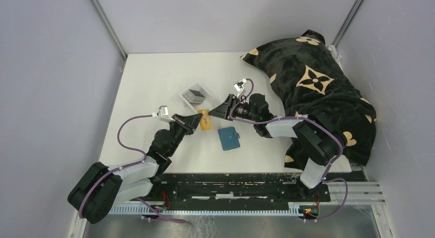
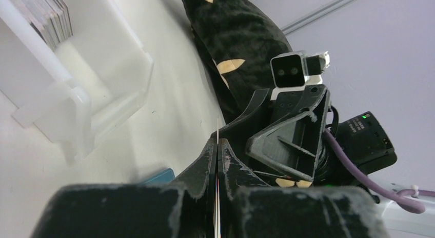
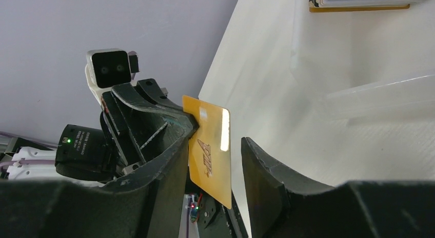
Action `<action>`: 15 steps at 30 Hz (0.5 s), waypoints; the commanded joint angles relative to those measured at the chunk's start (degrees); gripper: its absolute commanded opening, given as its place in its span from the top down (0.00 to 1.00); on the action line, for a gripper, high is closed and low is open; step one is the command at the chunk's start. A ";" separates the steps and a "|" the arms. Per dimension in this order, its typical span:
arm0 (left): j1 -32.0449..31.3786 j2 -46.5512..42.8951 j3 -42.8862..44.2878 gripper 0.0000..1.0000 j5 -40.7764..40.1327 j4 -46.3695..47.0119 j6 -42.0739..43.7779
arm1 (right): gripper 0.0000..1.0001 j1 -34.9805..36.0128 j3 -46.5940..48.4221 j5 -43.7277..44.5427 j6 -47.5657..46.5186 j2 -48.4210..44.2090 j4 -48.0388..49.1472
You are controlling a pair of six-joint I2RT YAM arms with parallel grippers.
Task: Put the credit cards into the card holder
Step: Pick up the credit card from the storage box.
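A gold credit card [image 1: 205,120] hangs above the table, pinched edge-on in my left gripper [image 1: 197,121], which is shut on it; in the left wrist view only its thin edge [image 2: 217,133] shows between the fingers. My right gripper [image 1: 216,112] faces it, open, with one jaw on each side of the card [image 3: 210,151]; the card lies close to one finger, with a gap to the other. The teal card holder [image 1: 230,138] lies closed on the table just in front of my right gripper. More credit cards [image 1: 195,93] are stacked in a clear tray [image 1: 185,89].
A black plush blanket with tan flower shapes [image 1: 313,84] fills the table's back right and lies partly beneath the right arm. The clear tray [image 2: 102,84] stands close behind the left gripper. Grey walls enclose the table on the left and at the back.
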 commanded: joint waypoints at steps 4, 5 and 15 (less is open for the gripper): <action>-0.35 1.35 3.53 0.97 -0.69 4.99 -2.79 | 0.52 -0.09 -0.72 -2.88 2.07 1.12 7.39; -0.31 1.61 3.77 0.97 -0.55 5.22 -2.81 | 0.52 -0.04 -0.62 -3.07 2.22 1.15 7.41; -0.29 6.82 4.45 0.97 -0.13 9.74 -4.56 | 0.67 1.02 -0.89 -5.81 7.26 3.31 13.41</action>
